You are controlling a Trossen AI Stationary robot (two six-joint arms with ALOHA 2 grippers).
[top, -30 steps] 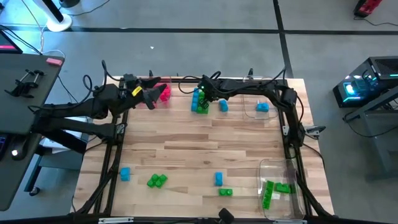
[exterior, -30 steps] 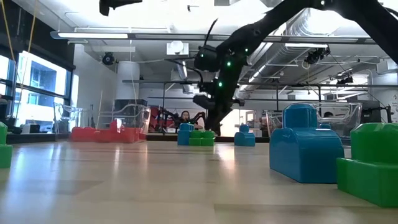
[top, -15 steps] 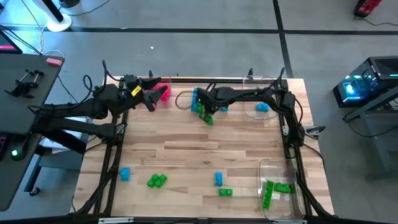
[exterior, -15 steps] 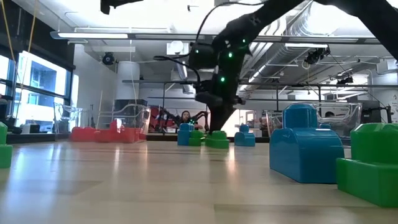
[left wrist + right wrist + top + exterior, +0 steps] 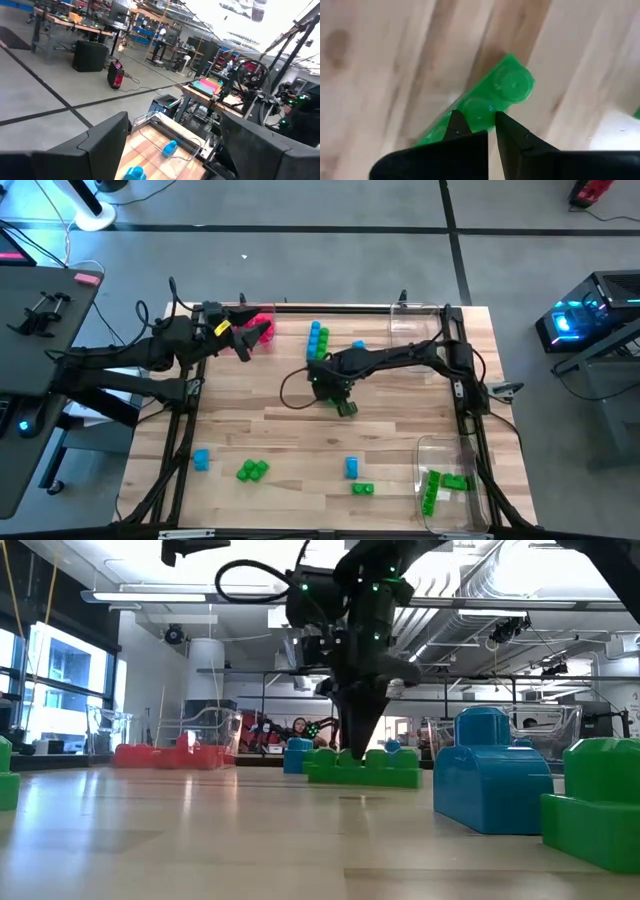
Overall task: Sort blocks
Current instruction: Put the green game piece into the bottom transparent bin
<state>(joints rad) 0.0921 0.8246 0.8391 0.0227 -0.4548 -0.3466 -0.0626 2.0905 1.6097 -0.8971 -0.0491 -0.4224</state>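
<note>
Right gripper (image 5: 345, 402) is at mid-table, fingers pinched together on a green bar of blocks (image 5: 492, 102). The right wrist view shows the fingertips (image 5: 457, 122) pressed onto its studs; the low view shows the bar (image 5: 365, 768) lying flat on the table (image 5: 300, 430). Left gripper (image 5: 245, 340) hangs wide open and empty by the far left tray of red blocks (image 5: 265, 328). The near right tray (image 5: 440, 448) holds green blocks (image 5: 440, 485). Other blocks lie loose.

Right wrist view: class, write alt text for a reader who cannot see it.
The right pincer is shut on a green bar of blocks, its two dark fingertips pinching the bar near its middle. The bar lies at a slant on the pale wooden table, round studs facing the camera.
</note>
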